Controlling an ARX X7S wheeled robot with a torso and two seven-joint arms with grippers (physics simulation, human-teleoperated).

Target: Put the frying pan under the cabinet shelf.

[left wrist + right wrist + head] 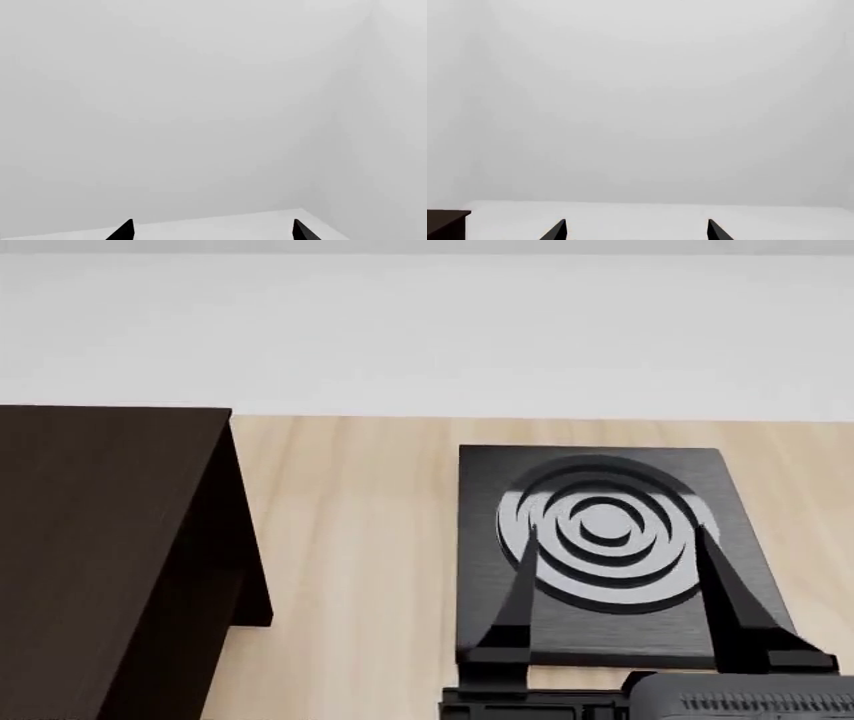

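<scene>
Dark brown wood grain fills the near left of the head view, where the large boxy cabinet shelf (107, 540) stands on the pale wooden table (360, 560), its flat top and one side panel showing. Just to its right, apart from it, lies the square black stove plate with raised concentric rings (603, 530). The small glossy black frying pan is in none of the three views, so I cannot tell where it sits; the stove plate carries nothing. The right gripper (611, 570) hangs over the stove plate with its two black fingers spread wide and nothing between them, and its wrist view confirms this, showing both fingertips (557, 231) far apart against a blank grey wall, with a corner of the cabinet at the edge. The left gripper (210, 230) is likewise spread and empty, pointing at a bare room corner; it does not appear in the head view. The step in hand, as I judge it, is finding the pan. Doing it well probably means tilting or turning the head until the pan's long handle is in sight before committing an arm, then approaching the handle with the fingers squarely across it, keeping low enough to slide the pan between the cabinet's side-panel legs.
</scene>
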